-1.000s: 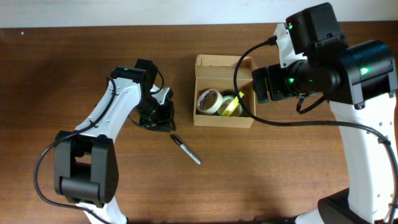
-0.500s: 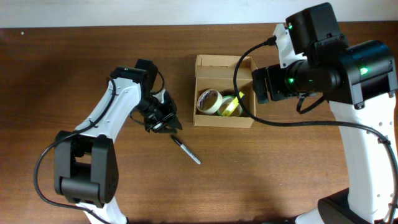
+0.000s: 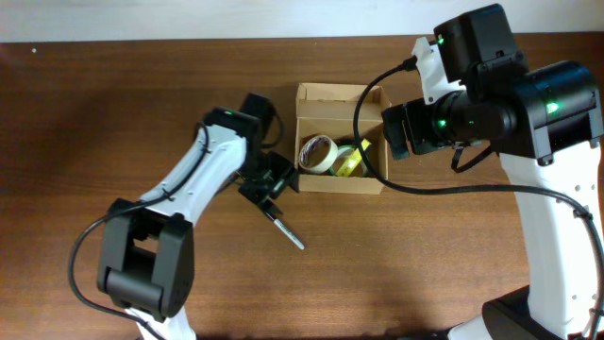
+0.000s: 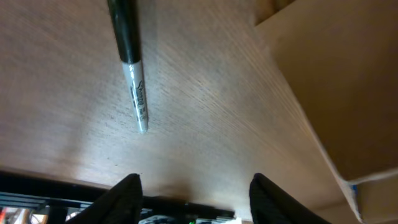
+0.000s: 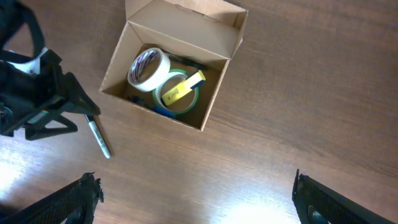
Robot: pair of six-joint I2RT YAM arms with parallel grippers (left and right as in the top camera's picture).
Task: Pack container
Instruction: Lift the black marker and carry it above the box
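The container [image 3: 340, 181] is a tan cardboard box, open, with its flap lid standing at the far side. It also shows in the right wrist view [image 5: 118, 71] and as a wall in the left wrist view [image 4: 336, 93]. Inside lie a white tape roll, a green tape roll and a yellow object. A black marker [image 3: 284, 228] lies on the table in front of the box's left corner. My left gripper [image 3: 268, 192] is open and empty, low over the marker. My right gripper [image 5: 196, 199] is open wide and empty, high above the box's right side.
The brown wooden table [image 3: 425, 255] ends at a pale strip along the far edge. The left arm's forearm [image 3: 203, 175] reaches diagonally across the table to the left of the box. The right arm's body [image 3: 528, 104] hangs over the right side.
My left arm has swung right, from a spot well left of the box to the marker beside the box's front left corner. The right arm, box and marker have not moved.
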